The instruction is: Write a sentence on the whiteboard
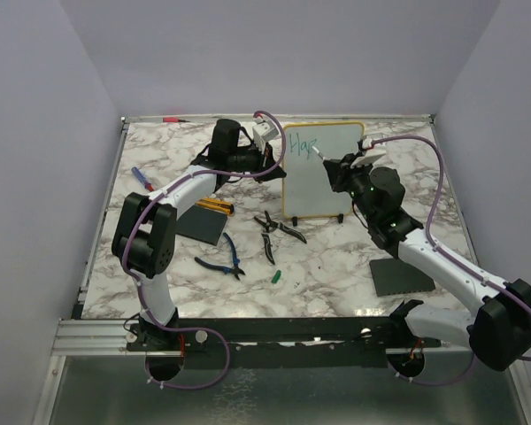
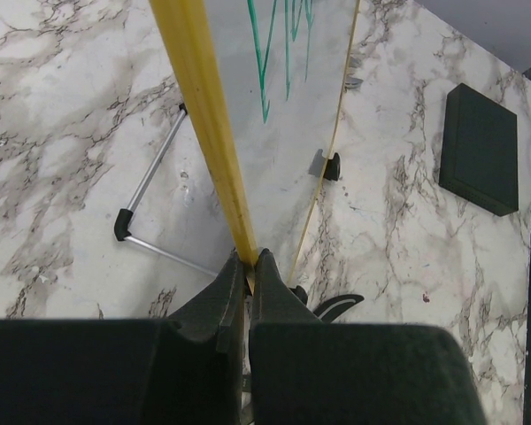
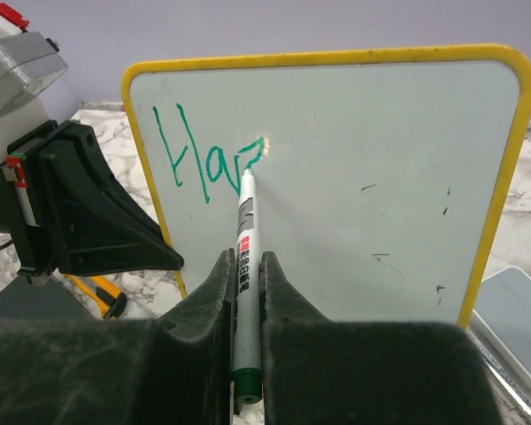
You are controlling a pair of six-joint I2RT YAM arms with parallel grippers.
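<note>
Green letters [image 3: 203, 164] sit at the top left of the whiteboard [image 3: 363, 230]. They read "Hap", and the last letter looks only half made. So the writing step is in hand, and it looks like an early part of it, with most of the board bare. The board stands upright on the marble table [image 1: 336, 261], near the back middle.

The right gripper [image 3: 246, 261] is squeezed shut around a marker [image 3: 247, 212]. The marker's tip touches the board right at the end of the green letters. The left gripper [image 2: 250, 261] is pinched tight on the yellow rim [image 2: 203, 115] at the board's left side.

Next, the right arm likely needs to finish that letter and slide a little to the right for the next one. It should press softly, or the board could lean back. The left grip must hold firm while the tip moves.
</note>
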